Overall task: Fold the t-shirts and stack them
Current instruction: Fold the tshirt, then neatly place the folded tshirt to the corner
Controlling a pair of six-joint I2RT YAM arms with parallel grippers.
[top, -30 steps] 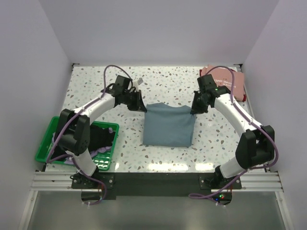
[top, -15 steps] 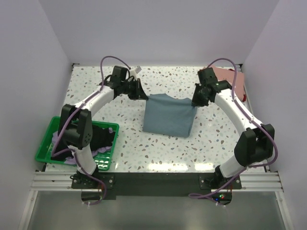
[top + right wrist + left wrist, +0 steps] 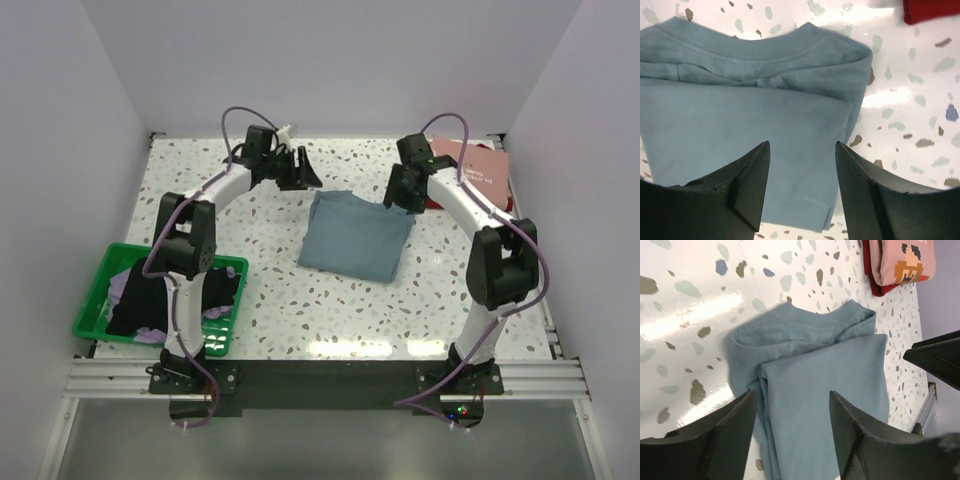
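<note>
Left fingers (image 3: 705, 440) and right fingers (image 3: 705, 200) wide, empty, over grey-blue t-shirt (image 3: 355, 235) collar. Fold looks done, so probably next onto pink t-shirt (image 3: 485, 175) stack.

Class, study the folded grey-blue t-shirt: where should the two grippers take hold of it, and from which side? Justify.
Probably the two far corners of the grey-blue t-shirt, at the collar end, from above: left gripper on the left edge, right gripper on the right. It lies flat in layers and its side edges are closed folds, so a pinch there should catch every layer.
</note>
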